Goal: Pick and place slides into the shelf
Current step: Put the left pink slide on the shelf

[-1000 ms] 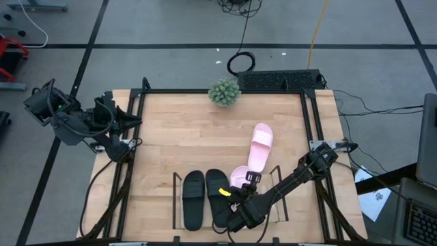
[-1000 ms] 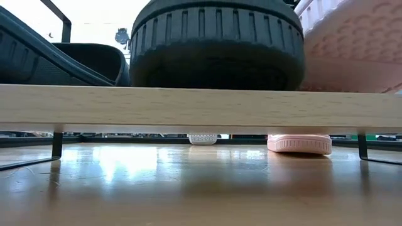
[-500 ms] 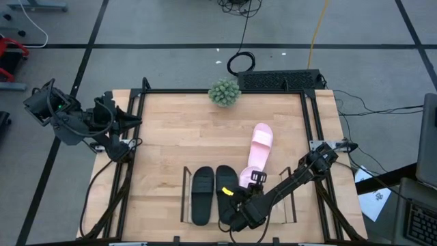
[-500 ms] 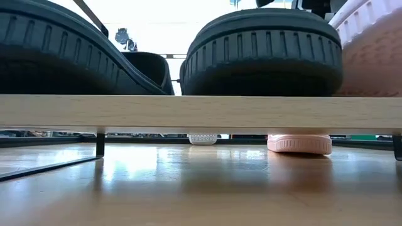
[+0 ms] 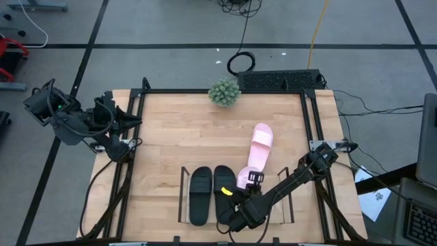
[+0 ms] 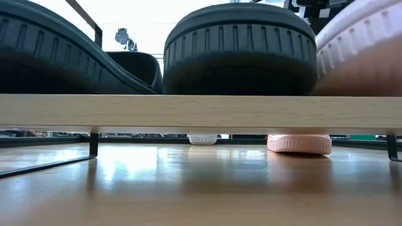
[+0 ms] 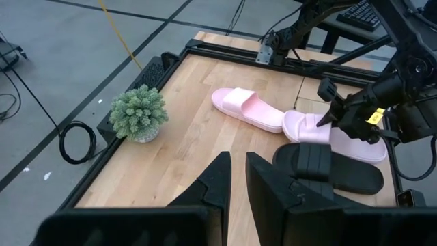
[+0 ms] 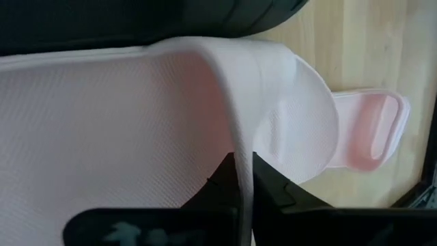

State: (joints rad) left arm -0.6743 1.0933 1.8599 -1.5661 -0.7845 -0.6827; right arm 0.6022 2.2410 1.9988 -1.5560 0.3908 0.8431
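Pink foam fills our right wrist view: the right gripper [image 5: 239, 205] pinches the strap edge of one pink slide [image 8: 136, 123] between its fingers [image 8: 263, 184], at the shelf [image 5: 183, 195] by the table's near edge. We see two black slides [image 5: 199, 195] on the shelf beside it, not quite touching. The second pink slide [image 5: 259, 145] lies on open wood mid-table, clear of the plant [image 5: 224, 91]. The left gripper [image 7: 235, 181] waits at the table's left edge, fingers slightly apart, holding nothing. We read no writing anywhere.
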